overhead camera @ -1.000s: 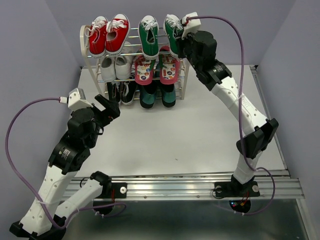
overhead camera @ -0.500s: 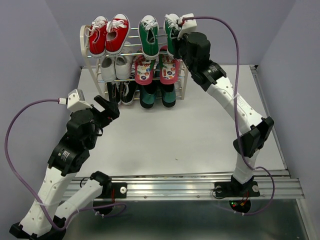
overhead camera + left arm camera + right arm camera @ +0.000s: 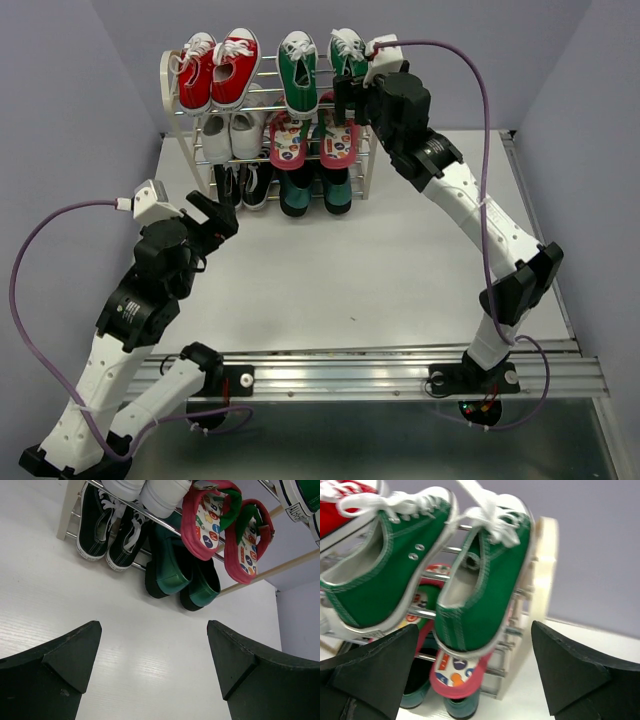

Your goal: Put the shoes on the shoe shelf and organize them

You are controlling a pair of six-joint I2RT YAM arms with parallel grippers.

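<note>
The shoe shelf (image 3: pixel 168 92) stands at the back of the table. Two green sneakers (image 3: pixel 297 70) lie on the right of its top tier, heels over the front rod. Below them are the red flip-flops (image 3: pixel 288 142), and the teal slip-ons (image 3: pixel 296 192) sit at the bottom. My right gripper (image 3: pixel 350 92) is open at the right green sneaker (image 3: pixel 490 585), its fingers wide on either side of the heel and holding nothing. The shelf's cream side frame (image 3: pixel 542 570) rises just right of that shoe. My left gripper (image 3: pixel 218 215) hangs open over the table, facing the slip-ons (image 3: pixel 170 565) and flip-flops (image 3: pixel 210 525).
Red sneakers (image 3: pixel 215 70) fill the top tier's left half, with white sneakers (image 3: pixel 230 130) under them and black sneakers (image 3: pixel 245 185) at the bottom left. Purple walls close in behind and beside the shelf. The white table (image 3: pixel 400 260) stretches out in front of it.
My right gripper has opened and let go of the right green sneaker, which now lies on the top tier. The left arm has not moved.
</note>
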